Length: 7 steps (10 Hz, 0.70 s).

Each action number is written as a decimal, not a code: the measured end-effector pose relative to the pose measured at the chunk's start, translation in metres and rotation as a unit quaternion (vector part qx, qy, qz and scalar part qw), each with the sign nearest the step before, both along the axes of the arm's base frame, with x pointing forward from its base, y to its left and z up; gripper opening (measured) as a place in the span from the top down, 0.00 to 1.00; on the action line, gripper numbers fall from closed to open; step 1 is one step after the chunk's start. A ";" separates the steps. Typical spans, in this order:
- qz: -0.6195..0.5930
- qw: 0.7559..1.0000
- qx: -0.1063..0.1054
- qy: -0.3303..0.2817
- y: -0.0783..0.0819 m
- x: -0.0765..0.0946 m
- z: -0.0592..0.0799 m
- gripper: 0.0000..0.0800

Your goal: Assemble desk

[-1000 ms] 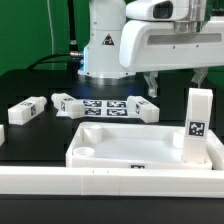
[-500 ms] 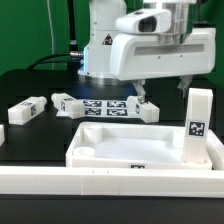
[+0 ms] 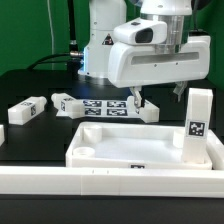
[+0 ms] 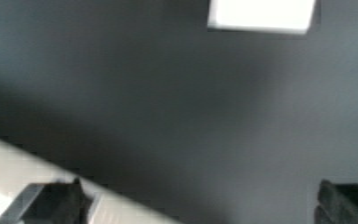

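The arm's [image 3: 150, 55] glossy white casing fills the upper part of the exterior view, its gripper [image 3: 157, 95] hanging over the matte black table [image 3: 30, 85] with both dark fingers spread wide and nothing between them. The desk slab [image 3: 110, 160], a wide white plastic tray with a raised rim and a round socket in its near corner, lies just behind the long low white rail [image 3: 100, 182]. An upright leg [image 3: 198, 120], square in section and bearing a black-and-white tag, stands at the slab's corner on the exterior view's right. Three more legs lie flat behind the slab: the first loose leg [image 3: 28, 109] far to that view's left, the second loose leg [image 3: 68, 102] and the third loose leg [image 3: 142, 108] at either end of the flat marker board [image 3: 105, 106]. The blurred wrist view shows dark tabletop between the fingertips [image 4: 51, 205] and a white square patch [image 4: 261, 14] that cannot be identified
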State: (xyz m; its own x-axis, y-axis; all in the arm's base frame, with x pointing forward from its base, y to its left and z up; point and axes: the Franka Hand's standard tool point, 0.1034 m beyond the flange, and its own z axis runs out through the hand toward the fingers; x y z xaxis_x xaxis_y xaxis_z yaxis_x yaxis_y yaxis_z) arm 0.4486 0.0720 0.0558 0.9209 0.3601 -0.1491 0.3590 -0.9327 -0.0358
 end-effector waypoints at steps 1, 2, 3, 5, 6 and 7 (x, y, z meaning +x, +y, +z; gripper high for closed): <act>-0.008 1.000 -0.007 0.013 0.002 -0.001 -0.003 0.19; -0.007 0.998 -0.026 0.055 0.004 -0.016 -0.008 0.19; -0.010 0.996 -0.035 0.087 0.006 -0.024 -0.011 0.19; -0.008 0.988 -0.048 0.147 0.006 -0.030 -0.012 0.19; -0.008 0.985 -0.053 0.163 0.007 -0.027 -0.014 0.19; -0.007 0.978 -0.061 0.198 0.006 -0.033 -0.014 0.19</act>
